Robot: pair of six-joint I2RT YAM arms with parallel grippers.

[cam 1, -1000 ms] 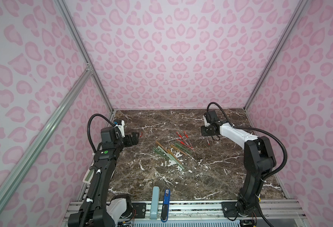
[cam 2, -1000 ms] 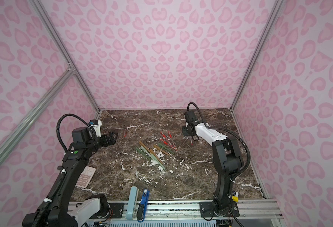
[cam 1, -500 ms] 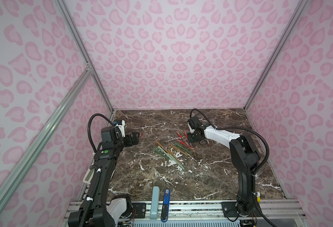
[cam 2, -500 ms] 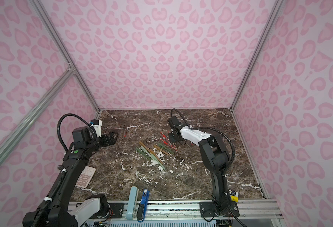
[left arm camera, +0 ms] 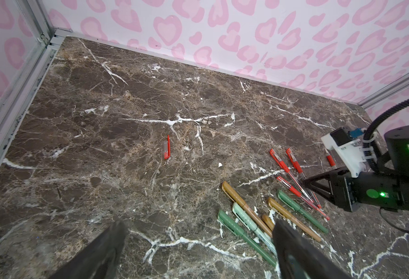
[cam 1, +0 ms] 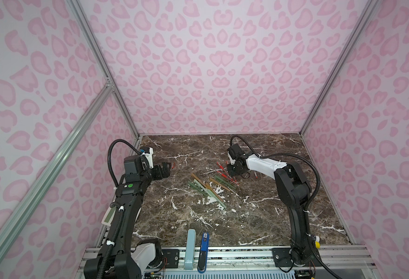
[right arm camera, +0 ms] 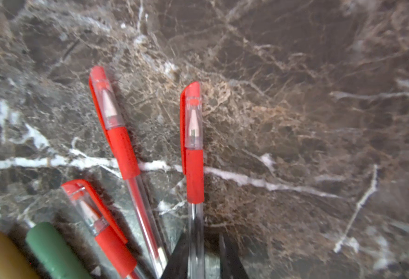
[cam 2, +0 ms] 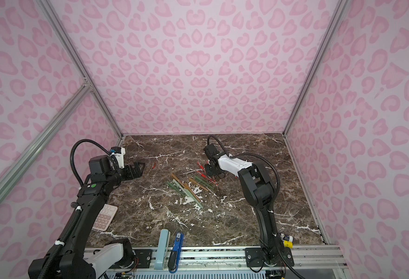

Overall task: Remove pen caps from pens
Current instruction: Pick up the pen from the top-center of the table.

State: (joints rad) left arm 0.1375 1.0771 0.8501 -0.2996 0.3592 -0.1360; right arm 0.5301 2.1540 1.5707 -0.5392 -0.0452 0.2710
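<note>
right hand (right arm camera: 202, 239) was narrow, fingers astride the pen (right arm camera: 194, 174), hold unclear | pen had clear barrel, red sleeve, red-clipped clear cap (right arm camera: 192, 113) on, ahead of fingers | left hand (left arm camera: 198, 224) gaped wide

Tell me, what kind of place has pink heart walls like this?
Probably a robot test booth: left arm and right arm mounted on a metal rail, walls framed by aluminium posts, pens on a marble-look tabletop.
</note>
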